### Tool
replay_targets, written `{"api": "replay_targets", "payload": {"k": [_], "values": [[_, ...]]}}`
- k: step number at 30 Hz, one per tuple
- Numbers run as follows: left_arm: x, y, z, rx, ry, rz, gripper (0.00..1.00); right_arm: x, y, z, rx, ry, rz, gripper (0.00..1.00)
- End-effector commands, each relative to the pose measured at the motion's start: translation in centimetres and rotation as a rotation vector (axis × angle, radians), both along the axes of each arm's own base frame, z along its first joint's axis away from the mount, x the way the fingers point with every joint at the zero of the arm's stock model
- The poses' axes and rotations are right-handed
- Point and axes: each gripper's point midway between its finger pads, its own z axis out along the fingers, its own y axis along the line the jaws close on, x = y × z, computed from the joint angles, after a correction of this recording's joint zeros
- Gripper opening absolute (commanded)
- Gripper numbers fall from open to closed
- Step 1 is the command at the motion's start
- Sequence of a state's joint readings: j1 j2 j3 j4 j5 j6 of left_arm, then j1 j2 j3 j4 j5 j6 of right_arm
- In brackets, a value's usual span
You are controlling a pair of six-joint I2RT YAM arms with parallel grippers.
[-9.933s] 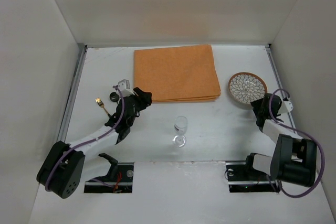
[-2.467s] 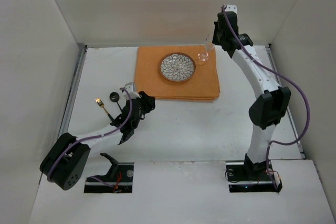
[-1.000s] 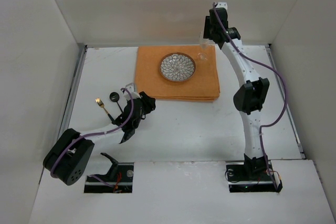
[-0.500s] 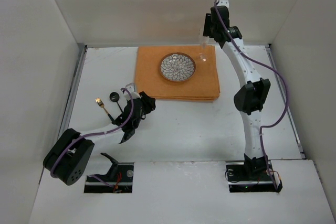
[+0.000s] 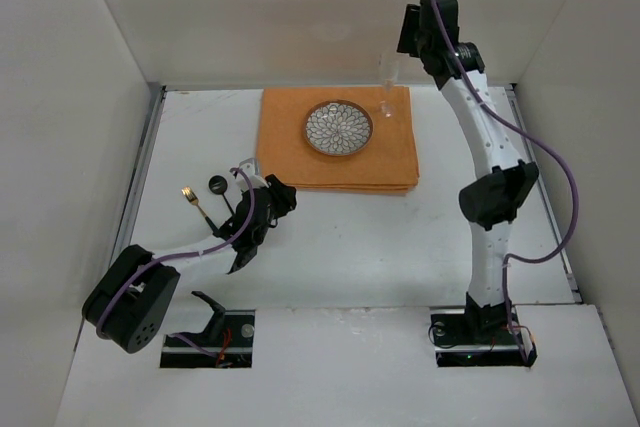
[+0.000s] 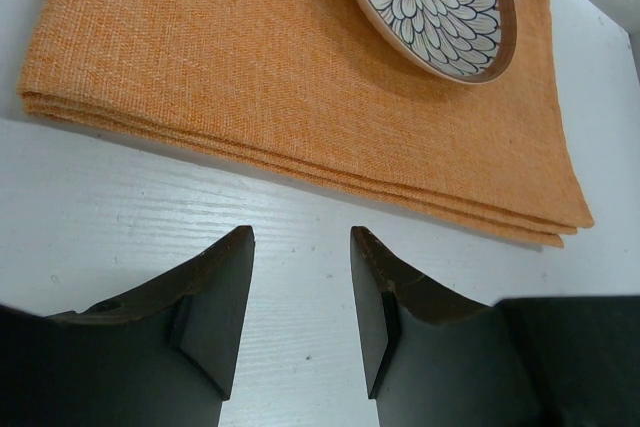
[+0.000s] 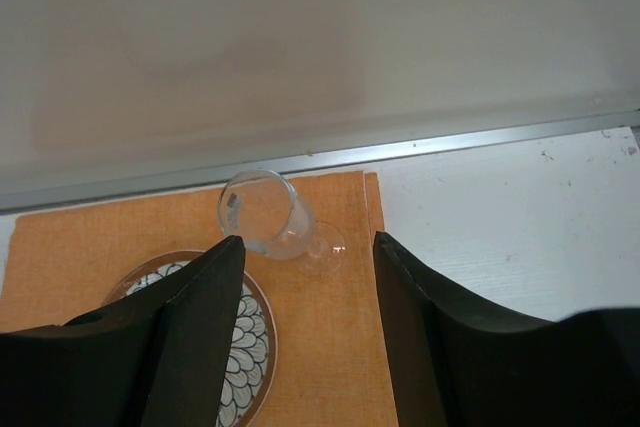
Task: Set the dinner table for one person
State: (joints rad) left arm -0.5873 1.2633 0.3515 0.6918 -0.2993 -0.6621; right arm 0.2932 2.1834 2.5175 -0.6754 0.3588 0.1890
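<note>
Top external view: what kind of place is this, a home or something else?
Probably a robot test cell, not a home. Plain white walls box in the white table, the left arm and right arm are bolted at its near edge, and an orange placemat bears a plate and a glass.

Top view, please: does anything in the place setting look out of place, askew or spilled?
Nothing looks spilled or broken. The fork lies on the bare table, left of the placemat and apart from the plate. The glass stands right by the placemat's far right corner.
</note>
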Motion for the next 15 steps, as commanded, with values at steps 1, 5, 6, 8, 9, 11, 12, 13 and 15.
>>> {"api": "replay_targets", "payload": {"k": [1,5,6,8,9,11,12,13,15], "values": [[0.8,0.2,1.2,-0.012,-0.047,0.019,0.41,-2.3,-0.1,4.6,0.045,-0.095,0.008,0.59],[1.0,1.5,0.8,0.033,-0.02,0.078,0.42,-6.6,1.6,5.5,0.061,-0.12,0.062,0.21],[1.0,2.0,0.7,0.057,-0.011,0.102,0.43,-8.1,2.1,5.1,0.075,-0.12,0.077,0.15],[1.0,3.2,0.7,0.105,0.004,0.155,0.45,-11.3,3.5,3.7,0.112,-0.128,0.121,0.12],[1.0,3.7,0.9,0.124,0.008,0.178,0.47,-12.9,4.2,2.8,0.142,-0.14,0.141,0.12],[0.9,4.7,1.4,0.148,0.015,0.219,0.49,-16.1,5.1,0.2,0.194,-0.149,0.176,0.13],[0.8,5.1,1.7,0.161,0.02,0.232,0.49,-17.6,5.6,-1.3,0.226,-0.149,0.192,0.14],[0.7,5.4,2.0,0.174,0.026,0.24,0.49,-18.9,6.0,-2.7,0.249,-0.15,0.209,0.15],[0.4,6.0,2.6,0.192,0.044,0.249,0.49,-21.3,6.7,-5.3,0.285,-0.141,0.246,0.17]]}}
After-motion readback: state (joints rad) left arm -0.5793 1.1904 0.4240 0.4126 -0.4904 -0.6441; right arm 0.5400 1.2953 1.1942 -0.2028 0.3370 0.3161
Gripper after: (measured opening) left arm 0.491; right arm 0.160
